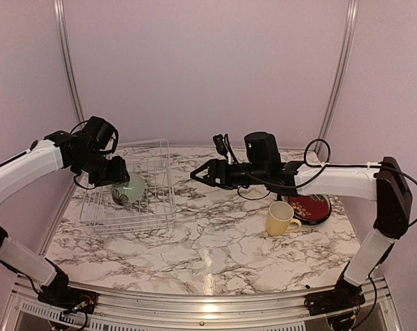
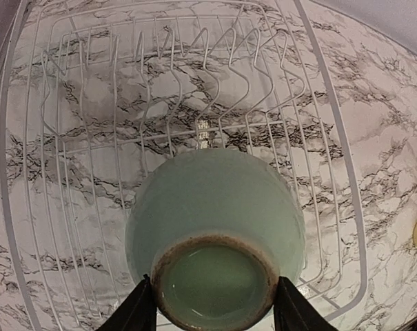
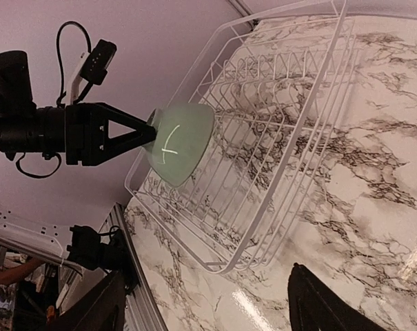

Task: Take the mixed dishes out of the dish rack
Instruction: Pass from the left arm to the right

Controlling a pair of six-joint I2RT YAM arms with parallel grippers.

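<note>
My left gripper (image 1: 116,181) is shut on the small pale-green bowl (image 1: 129,189) by its brown foot ring and holds it above the white wire dish rack (image 1: 160,215). In the left wrist view the bowl (image 2: 215,227) fills the lower middle, its foot between my fingertips (image 2: 140,309), over the rack (image 2: 336,172), which holds no other dish. The right wrist view shows the bowl (image 3: 180,141) held over the rack (image 3: 284,158). My right gripper (image 1: 198,175) is open and empty, right of the rack. The pale yellow mug (image 1: 281,218) and the red patterned plate (image 1: 313,207) sit on the table at right.
The marble table (image 1: 215,248) runs from the rack to the mug. Purple walls enclose the back and sides. A metal rail (image 1: 208,307) runs along the near edge. Only one plate shows; any plates under it are hidden.
</note>
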